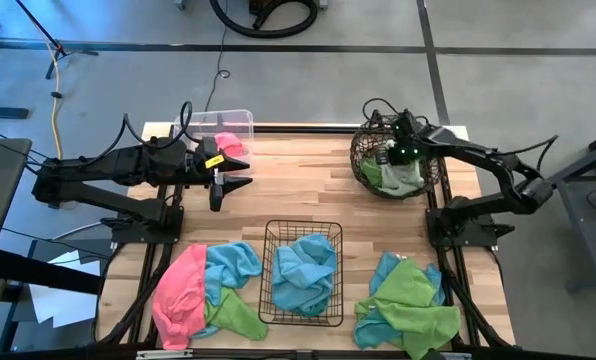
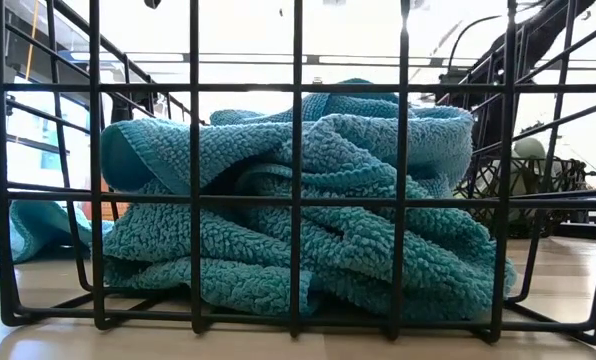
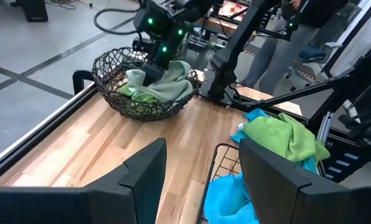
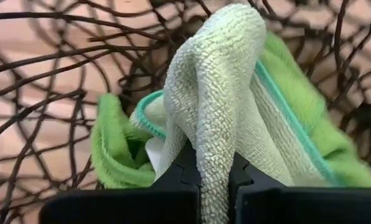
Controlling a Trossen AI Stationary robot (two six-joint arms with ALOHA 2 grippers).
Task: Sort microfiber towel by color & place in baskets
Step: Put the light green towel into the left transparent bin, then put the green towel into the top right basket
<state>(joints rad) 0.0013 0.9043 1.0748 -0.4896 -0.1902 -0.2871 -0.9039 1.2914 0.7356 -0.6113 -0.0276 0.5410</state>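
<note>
Microfiber towels, soft fuzzy cloths in pink, light blue and lime green, are recorded view by view.

High view: three containers are counted. A clear plastic rectangular tub (image 1: 232, 126) at eleven o'clock holds a pink cloth; a round dark-brown wire basket (image 1: 363, 160) at one o'clock holds green cloth; a rectangular black wire-grid basket (image 1: 274, 238) at six o'clock holds light blue cloth (image 1: 305, 272). Two unsorted heaps remain on the table: at seven o'clock, one pink towel (image 1: 178, 291) with blue and green cloths beside it; at five o'clock, green towels (image 1: 418, 300) over blue. The right gripper (image 1: 402, 153) is set over the round basket. The left gripper (image 1: 240, 172) waits just beside the tub.

Low view: blue cloth is seen heaped behind the black grid bars.

Left wrist view: the left gripper's fingers (image 3: 145, 174) are spread apart with nothing between them.

Right wrist view: a pale lime green towel (image 4: 220, 112) is pinched between the clenched fingers (image 4: 173, 186) of the right gripper. It stands straight out from the fingertips, long axis in line with them, and drapes into the basket. Release is judged the pending step. The right arm is nearer the five o'clock heap.
</note>
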